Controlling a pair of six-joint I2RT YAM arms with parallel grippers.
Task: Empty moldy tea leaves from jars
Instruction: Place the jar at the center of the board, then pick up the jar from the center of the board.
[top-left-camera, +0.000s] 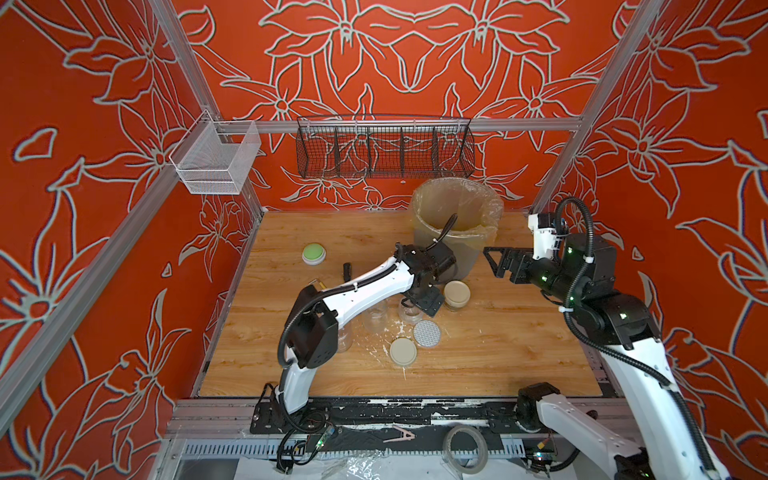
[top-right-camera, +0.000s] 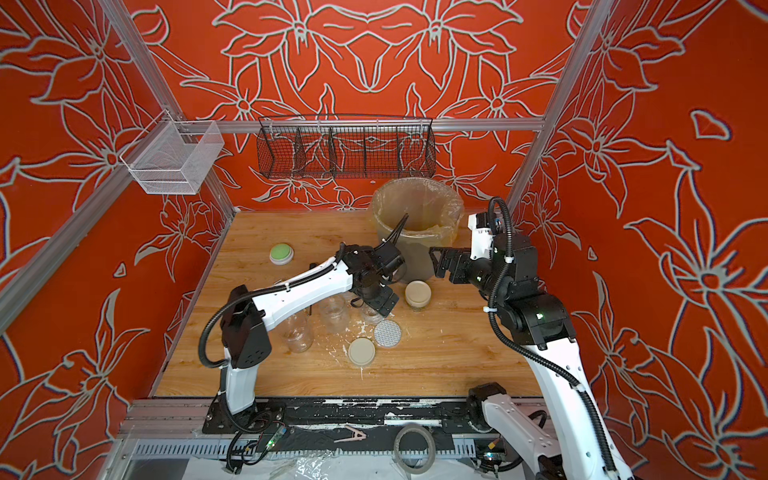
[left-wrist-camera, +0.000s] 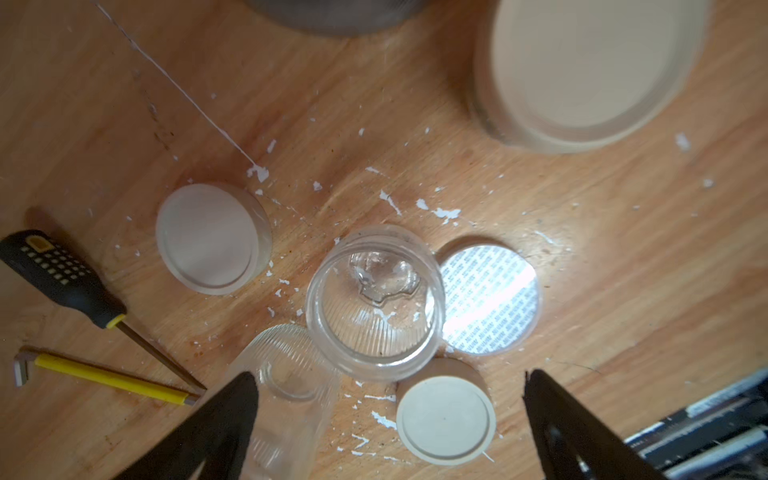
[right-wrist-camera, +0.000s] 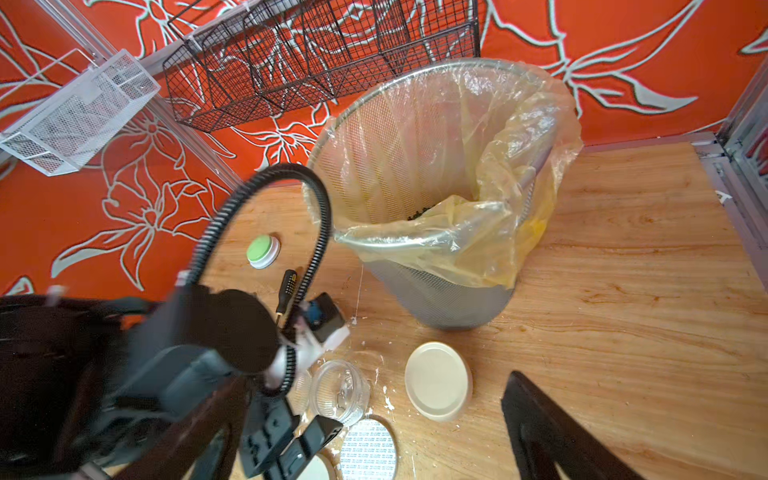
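top views: left gripper (top-left-camera: 428, 306) hangs spread wide over an open, empty short jar (top-left-camera: 409, 315) at centre, gripping nothing; right gripper (top-left-camera: 493, 262) gapes empty just right of the bin (top-left-camera: 467, 257), far centre.
left wrist view: jaws straddle the clear short jar without touching it; three loose lids (left-wrist-camera: 212, 239) lie around it.
right wrist view: dark tea leaves (right-wrist-camera: 419, 212) sit in the bin; the lidded jar (right-wrist-camera: 438, 380) stands just near of the bin.
step: three jars look emptied, one remains.
next move: likely reach right for the lidded jar, steady it, twist the lid off.
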